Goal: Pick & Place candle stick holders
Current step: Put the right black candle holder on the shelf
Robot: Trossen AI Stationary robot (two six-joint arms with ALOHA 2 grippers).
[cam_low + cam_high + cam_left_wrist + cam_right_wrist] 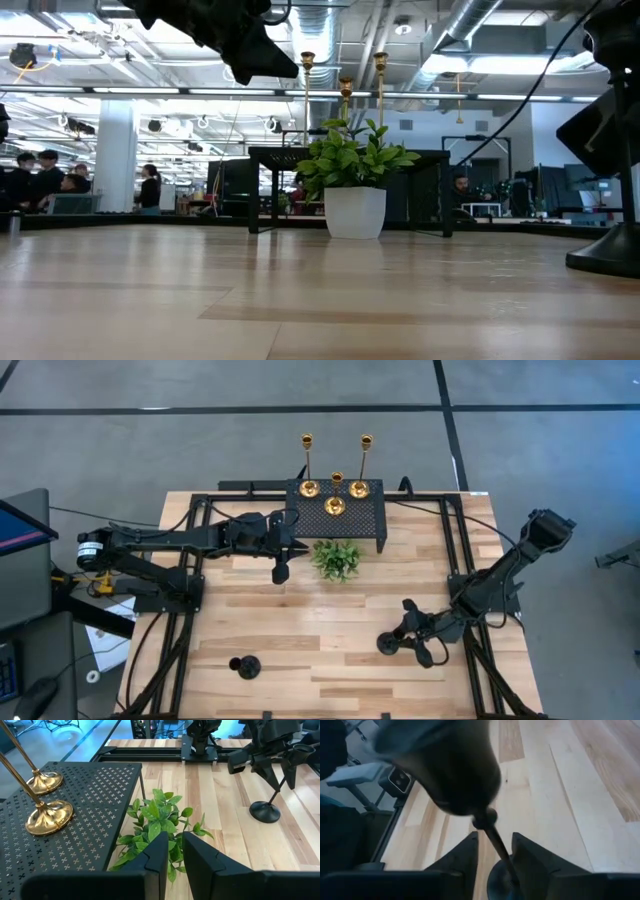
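One short black candle stick holder (388,643) stands upright on its round base (265,812) at the near right of the table. My right gripper (412,642) is low beside it, open, one finger on each side of its thin stem (496,842); a gap shows on both sides. A second black holder (245,666) stands on its base at the near left. Two tall gold holders (308,488) (358,488) and a short gold one (335,506) stand on the black mesh stand (372,520). My left gripper (281,572) hovers by the plant with a narrow gap and nothing in it.
A small green plant (337,559) in a white pot (355,212) stands mid-table, just in front of the mesh stand and beside my left gripper (175,845). Bare wood lies between the two black holders. Black frame rails (455,550) run along the table's left and right sides.
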